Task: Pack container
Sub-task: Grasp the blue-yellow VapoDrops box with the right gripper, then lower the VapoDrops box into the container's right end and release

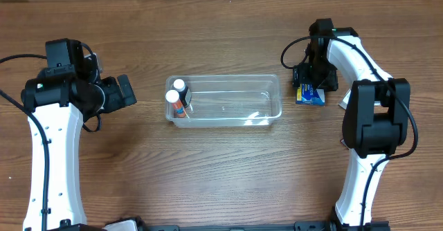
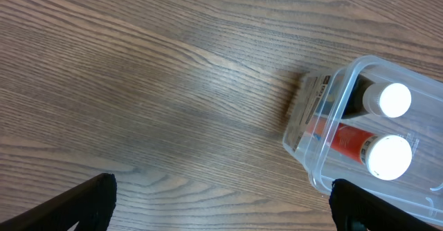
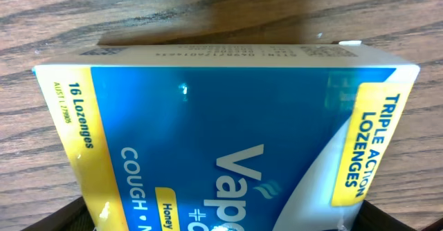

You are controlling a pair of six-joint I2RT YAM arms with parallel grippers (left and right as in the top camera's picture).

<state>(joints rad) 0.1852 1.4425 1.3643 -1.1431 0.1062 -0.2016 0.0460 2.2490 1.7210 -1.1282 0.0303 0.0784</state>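
The clear container (image 1: pixel 273 79) sits mid-table; its corner shows in the left wrist view (image 2: pixel 315 169). Two white-capped bottles (image 1: pixel 179 84) (image 1: pixel 172 96) stand at its left end; they also show in the left wrist view (image 2: pixel 394 99) (image 2: pixel 389 156), one with an orange-red body. A blue and yellow lozenge box (image 1: pixel 311 97) lies on the table just right of the container. My right gripper (image 1: pixel 313 84) is over it, open, with a finger at either side of the box (image 3: pixel 221 120). My left gripper (image 1: pixel 129 93) (image 2: pixel 223 189) is open and empty, left of the container.
The wood table (image 1: pixel 221 169) stretches in front of the container. The right half of the container holds nothing. A white object (image 1: pixel 342 102) lies partly hidden behind the right arm.
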